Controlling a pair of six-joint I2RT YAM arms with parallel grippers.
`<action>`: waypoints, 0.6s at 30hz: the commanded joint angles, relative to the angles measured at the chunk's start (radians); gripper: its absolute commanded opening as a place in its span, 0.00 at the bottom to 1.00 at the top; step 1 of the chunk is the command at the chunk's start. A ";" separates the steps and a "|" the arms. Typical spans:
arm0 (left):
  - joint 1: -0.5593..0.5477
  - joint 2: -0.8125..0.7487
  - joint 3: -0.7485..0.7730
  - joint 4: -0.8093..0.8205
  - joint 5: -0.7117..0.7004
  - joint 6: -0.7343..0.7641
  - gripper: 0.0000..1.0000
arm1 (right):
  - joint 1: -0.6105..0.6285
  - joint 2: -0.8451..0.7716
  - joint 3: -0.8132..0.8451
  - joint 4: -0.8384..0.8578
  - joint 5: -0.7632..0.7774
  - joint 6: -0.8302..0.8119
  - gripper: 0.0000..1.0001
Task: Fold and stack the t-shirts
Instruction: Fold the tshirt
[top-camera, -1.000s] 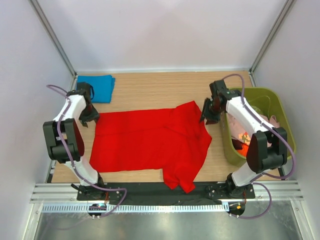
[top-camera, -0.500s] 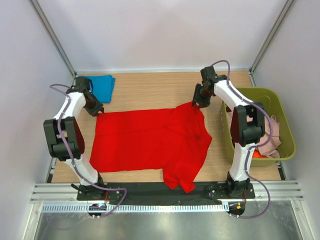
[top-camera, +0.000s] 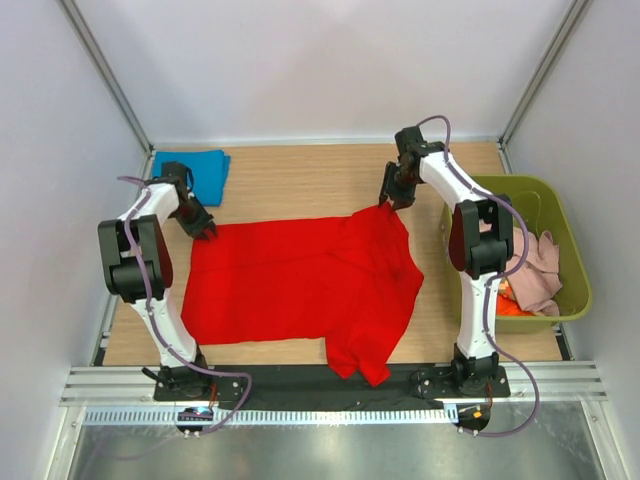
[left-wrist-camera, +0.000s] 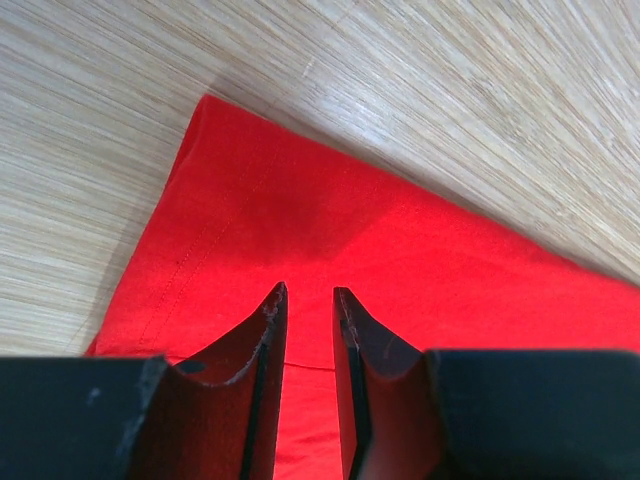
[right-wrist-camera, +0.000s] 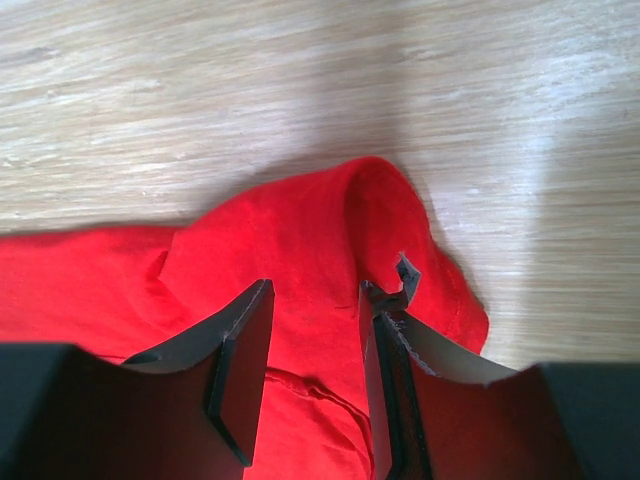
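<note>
A bright red t-shirt lies spread on the wooden table, with its right part rumpled and folded over. My left gripper is over its far left corner. In the left wrist view the gripper has its jaws a narrow gap apart above flat red cloth. My right gripper is at the shirt's far right corner. In the right wrist view this gripper is open, straddling a raised red fold. A folded blue t-shirt lies at the back left.
An olive-green bin stands at the right edge and holds a pale pink shirt and an orange one. White walls and metal posts enclose the table. A black rail runs along the near edge.
My right gripper has swung from beside the bin to the red shirt's far right corner. My left gripper has moved right and inward onto the far left corner.
</note>
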 joint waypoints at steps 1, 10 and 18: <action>0.001 -0.016 0.032 -0.025 0.005 0.035 0.26 | -0.001 -0.033 0.007 -0.034 0.025 -0.036 0.46; -0.001 -0.137 -0.081 -0.005 0.029 0.025 0.29 | 0.102 -0.300 -0.235 -0.074 0.008 -0.124 0.52; -0.006 -0.199 -0.144 -0.014 0.032 0.017 0.30 | 0.185 -0.270 -0.341 -0.001 0.044 -0.183 0.52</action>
